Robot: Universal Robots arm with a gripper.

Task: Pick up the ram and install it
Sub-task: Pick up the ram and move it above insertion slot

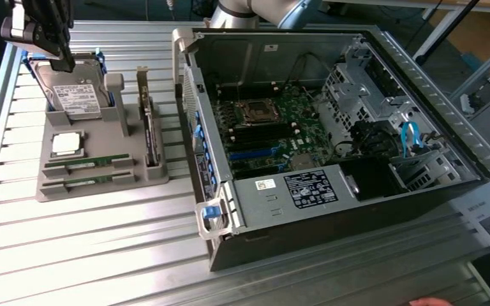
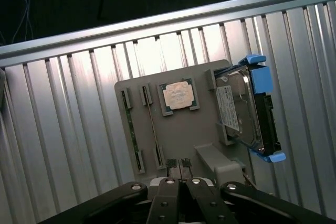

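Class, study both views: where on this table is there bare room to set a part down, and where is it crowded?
Free: the slatted table between the grey holder and the exterior view's bottom edge, bordered by the open computer case; also the strip between holder and side rail. Crowded: the holder itself, the gap to the case, the motherboard.

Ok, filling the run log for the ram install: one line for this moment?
gripper: shut, empty | above: holder tray | ram: both sticks in tray | computer case: open
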